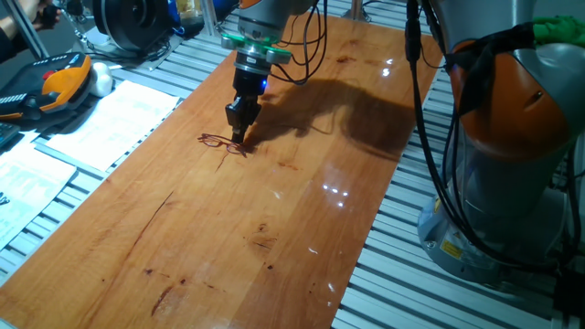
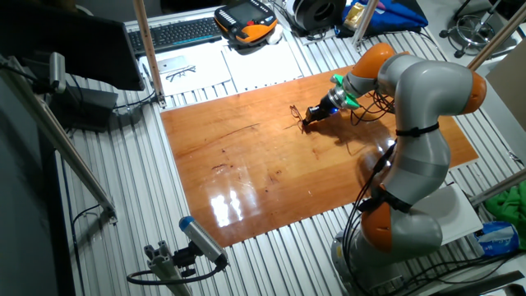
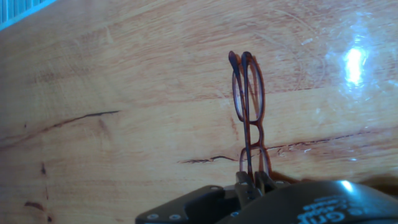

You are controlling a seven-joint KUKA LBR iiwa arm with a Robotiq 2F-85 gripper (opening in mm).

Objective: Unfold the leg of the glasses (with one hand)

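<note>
Glasses [image 3: 249, 118] fill the middle of the hand view, reddish-brown frame running from the upper centre down to the black hand [image 3: 252, 182] at the bottom edge, where the jaws are closed on the frame's near end. Both fixed views show only thin wire on the wooden worktop [image 1: 274, 219], upper left of centre in one, upper right in the other (lenses too small to make out). Pale lettering on the hand's dark housing, lower right of the hand view, is too blurred to read.
</note>
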